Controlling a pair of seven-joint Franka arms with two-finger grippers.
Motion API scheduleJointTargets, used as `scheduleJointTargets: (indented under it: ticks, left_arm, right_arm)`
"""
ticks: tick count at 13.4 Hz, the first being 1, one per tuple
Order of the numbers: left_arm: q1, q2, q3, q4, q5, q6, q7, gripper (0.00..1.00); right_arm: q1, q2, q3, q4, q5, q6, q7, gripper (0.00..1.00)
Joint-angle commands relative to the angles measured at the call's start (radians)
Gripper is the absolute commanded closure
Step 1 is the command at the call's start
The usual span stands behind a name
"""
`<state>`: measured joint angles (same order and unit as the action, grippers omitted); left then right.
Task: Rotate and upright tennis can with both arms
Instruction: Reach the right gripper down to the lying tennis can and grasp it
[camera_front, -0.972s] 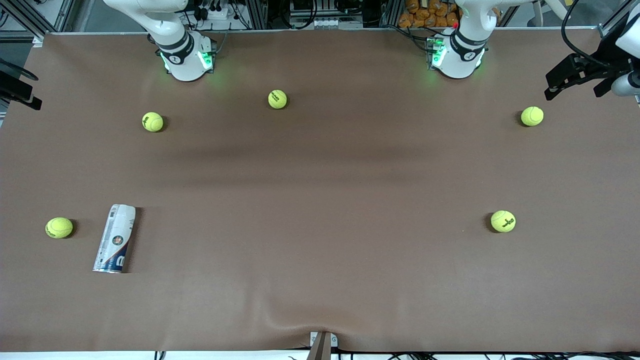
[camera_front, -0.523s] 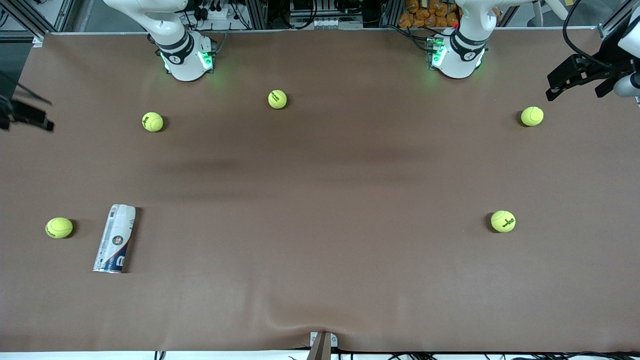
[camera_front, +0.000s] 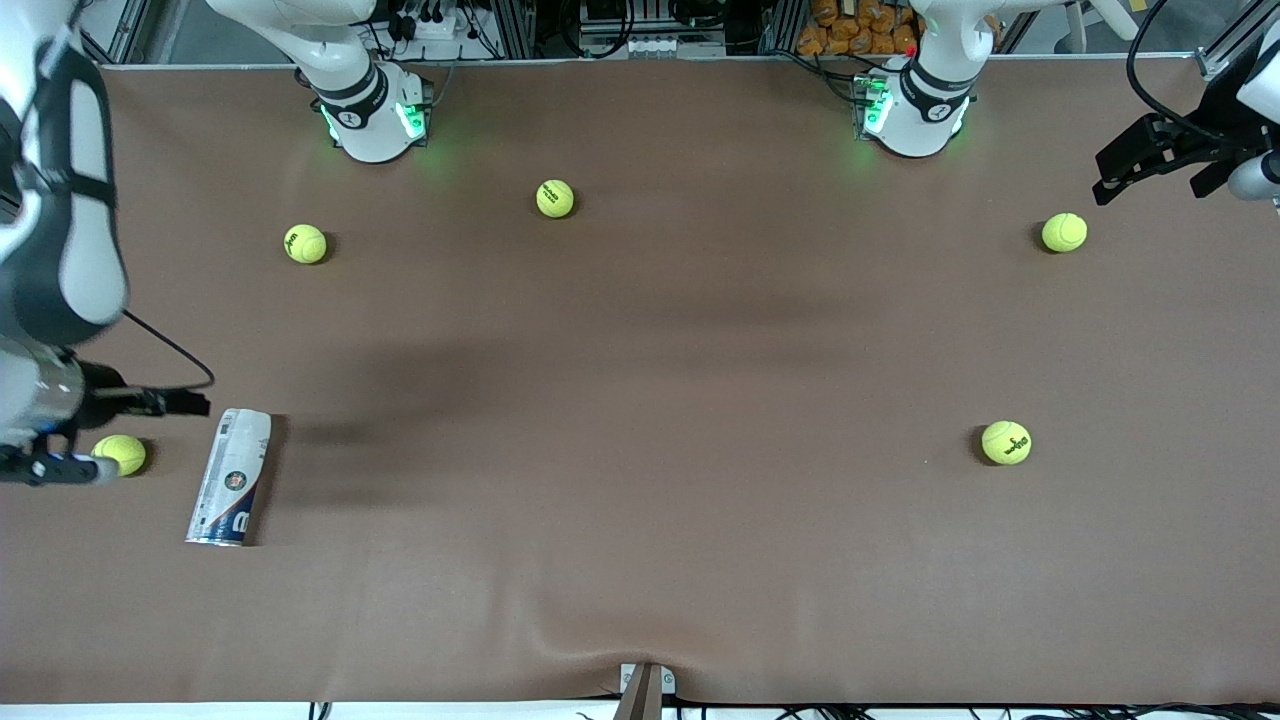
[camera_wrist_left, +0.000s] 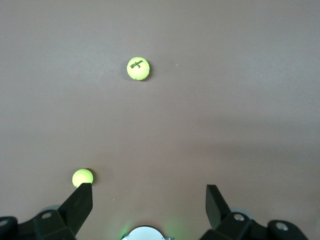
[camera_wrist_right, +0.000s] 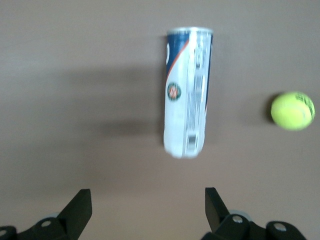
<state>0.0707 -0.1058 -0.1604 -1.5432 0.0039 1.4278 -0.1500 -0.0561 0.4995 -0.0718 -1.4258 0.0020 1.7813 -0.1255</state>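
nothing is done yet: the tennis can lies flat on the surface, untouched. the right hand, fingers apart, hangs over it; the left hand, also apart, waits.

We are seeing the right arm running off the left edge of the front frame, its right gripper blurring and partly covering one tennis ball. The left gripper is sitting cropped at the right edge.

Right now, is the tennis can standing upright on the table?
No, the tennis can lies on its side on the table, beside a tennis ball.
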Motion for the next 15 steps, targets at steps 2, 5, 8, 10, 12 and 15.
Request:
scheduleJointTargets:
  ticks: [2,5,8,10,12,15]
  left_arm:
    - [0.012,-0.002,-0.005,0.002,-0.009,-0.007,0.026,0.0]
    - [0.012,-0.002,-0.005,0.002,-0.01,-0.009,0.026,0.0]
    - [0.012,-0.002,-0.005,-0.001,-0.013,-0.01,0.026,0.0]
    - [0.012,-0.002,-0.007,-0.001,-0.013,-0.015,0.026,0.0]
    - [0.012,0.0,-0.005,0.0,-0.013,-0.017,0.026,0.0]
    - [0.012,0.0,-0.005,0.0,-0.013,-0.017,0.026,0.0]
  right_arm:
    - [-0.031,0.121,0.009,0.034,-0.025,0.153,-0.133,0.0]
    - [-0.045,0.186,0.009,0.033,-0.023,0.252,-0.144,0.0]
    - [-0.056,0.252,0.009,0.033,-0.023,0.337,-0.144,0.0]
    - [-0.086,0.286,0.009,0.03,-0.017,0.374,-0.149,0.0]
    - [-0.085,0.304,0.009,0.03,-0.016,0.375,-0.146,0.0]
    - [-0.087,0.333,0.01,0.027,-0.007,0.417,-0.145,0.0]
